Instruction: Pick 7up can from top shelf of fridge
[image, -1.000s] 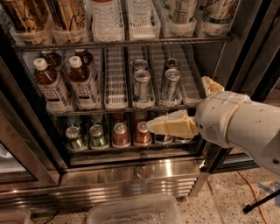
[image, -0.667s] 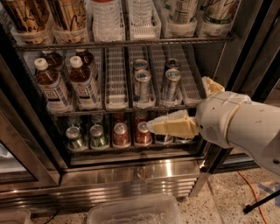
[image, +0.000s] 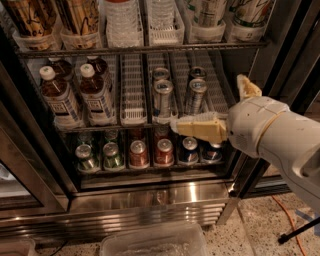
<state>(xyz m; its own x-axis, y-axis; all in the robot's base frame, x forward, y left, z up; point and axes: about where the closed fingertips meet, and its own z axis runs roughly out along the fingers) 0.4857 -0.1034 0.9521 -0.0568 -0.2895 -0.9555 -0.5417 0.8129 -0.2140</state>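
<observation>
The robot's cream-yellow two-finger gripper, on the end of a bulky white arm coming in from the right, was spread open and held nothing. Its lower finger pointed left across the front edge of the middle rack, just below two slim silver-blue cans. Its upper finger stood up near the right door frame. The 7up can, silvery-white with dark green print, sat well above the gripper at the right of the top shelf, a dark wire rack. It stood in a clear plastic lane tray with its lid out of view, and a look-alike can stood in the next tray to the right. By that showing the task had barely begun. The gripper had reached the open fridge, a black-framed cooler with a shiny steel base panel, but raising it, closing on the can and drawing it out all remained. Further left, the top shelf's trays held clear ribbed bottles and tall tan cans. The middle rack carried white-capped brown bottles at the left, then slim silver cans between bare lanes. The bottom rack held small green cans, copper-red cans and dark blue cans. Near on the floor lay a clear plastic tub, with nothing plainly visible in it.
</observation>
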